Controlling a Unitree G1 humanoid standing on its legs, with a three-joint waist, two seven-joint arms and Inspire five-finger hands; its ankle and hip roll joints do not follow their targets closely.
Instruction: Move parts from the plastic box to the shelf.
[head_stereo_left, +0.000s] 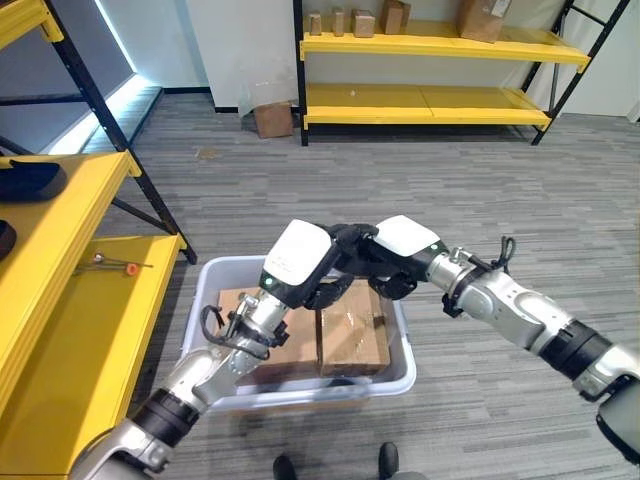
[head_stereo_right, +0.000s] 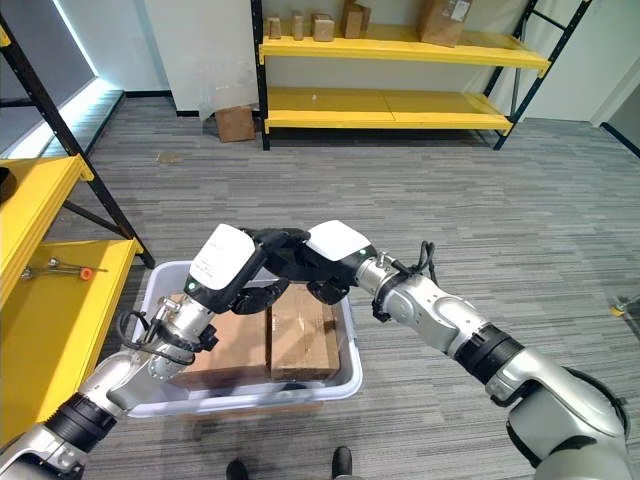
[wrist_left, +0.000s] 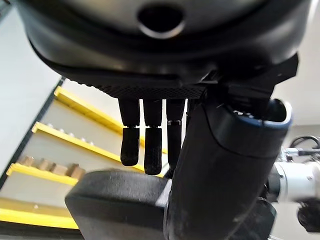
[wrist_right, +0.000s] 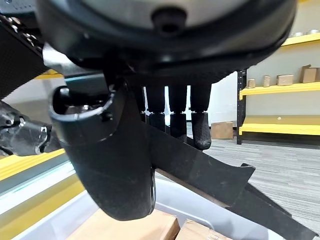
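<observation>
**Two hands meet over a box of cartons**

A pale plastic box (head_stereo_left: 212, 275) sits on the grey floor just in front of the robot, holding brown cardboard cartons (head_stereo_left: 352, 330) laid flat side by side. Directly above them the left hand (head_stereo_left: 325, 292) and the right hand (head_stereo_left: 372, 262) come together, dark fingers overlapping over the cartons' far edge. Both wrist views show each hand's fingers (wrist_left: 152, 150) extended fairly straight with a black flat part (wrist_right: 200, 170) lying against them (whether either hand actually grips it cannot be told). To the robot's left runs a yellow shelf (head_stereo_left: 95, 330) carrying a small orange-tipped tool (head_stereo_left: 118, 265). Farther off, across the carpet, a second yellow shelf (head_stereo_left: 440, 100) bears several small cartons (head_stereo_left: 362, 22), with another carton (head_stereo_left: 272, 118) on the floor beside it.
</observation>
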